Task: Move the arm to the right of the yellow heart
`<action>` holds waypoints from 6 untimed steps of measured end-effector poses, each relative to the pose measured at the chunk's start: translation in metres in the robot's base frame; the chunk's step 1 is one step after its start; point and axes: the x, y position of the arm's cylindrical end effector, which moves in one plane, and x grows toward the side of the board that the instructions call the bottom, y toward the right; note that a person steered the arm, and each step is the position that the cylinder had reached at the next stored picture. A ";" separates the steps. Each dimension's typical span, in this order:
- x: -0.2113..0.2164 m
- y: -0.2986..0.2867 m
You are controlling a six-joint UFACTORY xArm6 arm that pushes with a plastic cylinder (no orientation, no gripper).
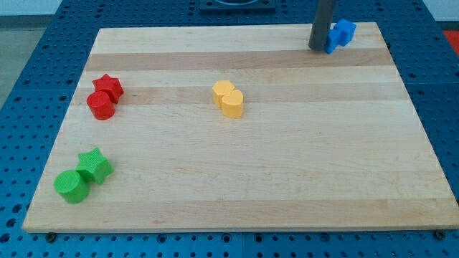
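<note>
The yellow heart [228, 99] sits a little left of the middle of the counter [287, 179], in its upper half, with a yellow hexagon against its upper left side and bare wood on its other sides. It looks like a small, solid, stiff block with smooth sides, most likely light, so I would expect it to slide easily on the wood at the slightest nudge. There is no need to take hold of it here, and nothing to do so with: the tool is a plain dark rod with no jaws to open or close, and it has hold of nothing. The job only asks the rod to stop on the wood beside the heart's right flank, short of touching it.

The rod's tip [318, 48] stands near the view's top right, well apart from the heart and touching or just beside a blue block [341, 34], whose shape is partly hidden behind the rod. To reach the spot it would travel down and toward the view's left across open wood.

At the view's left, a red star [108, 85] and a red cylinder [101, 105] sit against each other. Lower down, a green star [95, 165] and a green cylinder [72, 186] do the same.

No bowls, trays or other containers are in view.
</note>
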 end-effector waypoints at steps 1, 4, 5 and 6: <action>0.000 0.000; 0.028 -0.054; 0.059 -0.054; 0.096 -0.054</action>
